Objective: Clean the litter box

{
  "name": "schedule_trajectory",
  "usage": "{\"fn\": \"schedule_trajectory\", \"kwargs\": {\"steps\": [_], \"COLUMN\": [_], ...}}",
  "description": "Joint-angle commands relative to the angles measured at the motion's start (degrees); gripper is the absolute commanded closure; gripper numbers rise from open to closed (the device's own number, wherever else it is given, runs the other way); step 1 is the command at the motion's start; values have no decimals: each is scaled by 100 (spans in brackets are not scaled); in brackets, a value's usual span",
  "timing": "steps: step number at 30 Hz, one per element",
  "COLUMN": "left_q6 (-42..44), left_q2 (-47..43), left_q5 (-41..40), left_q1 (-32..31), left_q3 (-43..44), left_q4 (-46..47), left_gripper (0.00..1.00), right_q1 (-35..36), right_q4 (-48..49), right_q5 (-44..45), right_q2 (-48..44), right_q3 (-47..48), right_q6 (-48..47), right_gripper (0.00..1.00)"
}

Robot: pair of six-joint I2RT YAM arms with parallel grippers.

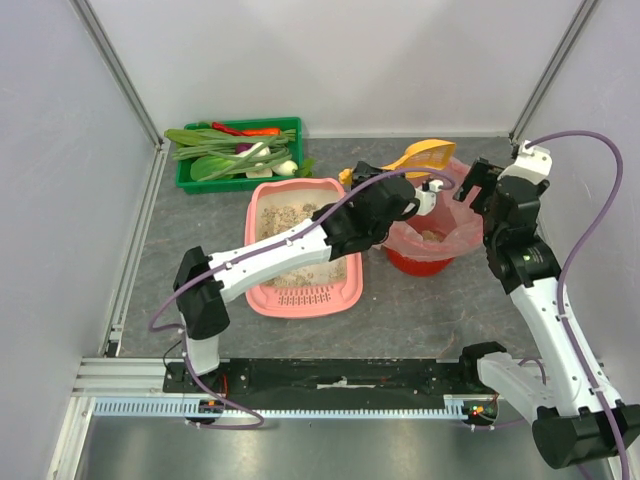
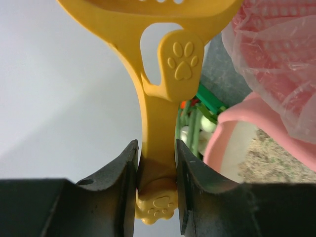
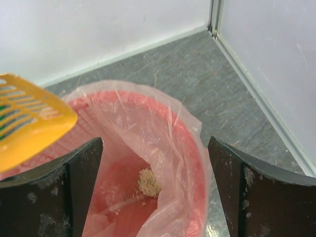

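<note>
Left hand (image 2: 155,163) pinches a slotted yellow scoop (image 2: 158,98); right hand (image 3: 155,148) gapes empty over a crinkly-bagged red bin (image 1: 420,265). Rounded pink litter box (image 1: 300,297), sandy inside, sits just left on the mottled grey bench (image 1: 420,310), white-walled.

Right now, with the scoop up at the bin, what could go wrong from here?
The yellow scoop sits at the far rim of the bin, so whatever it carries might drop outside the bag.
The open right gripper hovers just over the bin beside the scoop; either arm moving could knock them together.
The left gripper pinches only the end of the handle, so the scoop might twist.
</note>
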Motion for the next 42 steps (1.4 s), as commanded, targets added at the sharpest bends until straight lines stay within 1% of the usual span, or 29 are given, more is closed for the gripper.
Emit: {"fn": "schedule_trajectory", "kwargs": {"steps": [1,2,3,4,6,7,8,9,10,12,13,14,15,16,18,19,21,22,24,26,28,29,30,31,37,42], "left_q6": [-1937,-2186,-2423,-2852,-3354,-4018,-4364,-4716,-5398,-6026,-6655,-6923,-7413,-7635,-8048,-8146,-8313,-8358,-8515,-8612,-8674,-8700,-8692,-8666,-8385,-8296], "left_q2": [-550,-638,-700,-761,-990,-1060,-1243,-1350,-1481,-1867,-2000,-2132,-2403,-2510,-2764,-2818,-2862,-2854,-2845,-2784,-2600,-2503,-2424,-2223,-1712,-1273], "left_q5": [-23,30,48,74,267,363,643,820,969,1479,1689,2170,2392,2734,3026,3254,3483,3719,3958,4301,4677,4776,4811,5125,5742,6138], "left_q1": [-14,-14,-14,-14,3,21,47,99,126,179,214,249,354,407,591,653,934,1031,1391,1733,1936,2076,2130,2156,2446,2938], "left_q3": [607,756,810,845,828,819,767,705,505,249,-57,-234,-418,-734,-1008,-1192,-1290,-1343,-1404,-1518,-1589,-1572,-1528,-1484,-1291,-1037], "left_q4": [-1324,-1822,-2036,-2264,-2932,-3170,-3398,-3888,-4067,-4601,-4770,-4893,-5129,-5245,-5499,-5571,-5711,-5825,-5914,-5984,-6072,-6124,-6160,-6230,-6371,-6546], "left_gripper": [98,98,98,98,98,98,98,98,98,98,98,98,98,98,98,98,98,98,98,98,98,98,98,98,98,98], "right_q1": [-18,-26,-27,-27,-35,-27,-27,-27,-27,-27,-18,-26,-27,-18,-35,-27,-35,-35,-27,-27,-27,-27,-27,-18,-27,-27], "right_q4": [132,132,132,132,132,124,132,124,132,132,132,124,124,132,132,132,141,141,150,159,176,168,168,168,176,168], "right_q5": [331,305,270,235,120,94,59,-28,-73,-178,-205,-231,-292,-328,-398,-425,-469,-504,-539,-539,-530,-504,-504,-495,-214,-73], "right_q2": [33,77,112,139,227,262,332,358,402,543,587,692,727,823,886,938,982,1035,1088,1141,1158,1150,1150,1124,956,860], "right_q3": [584,619,637,681,699,690,707,725,760,822,874,883,927,936,971,963,954,954,954,962,936,910,884,866,664,515], "right_q6": [-95,-104,-95,-95,-51,-34,-7,19,63,81,116,116,133,134,160,212,248,274,327,362,397,423,432,424,345,301], "right_gripper": [4,4,4,4,3,3,3,4,4,4,4,4,4,4,4,4,4,4,4,4,4,4,4,4,4,4]}}
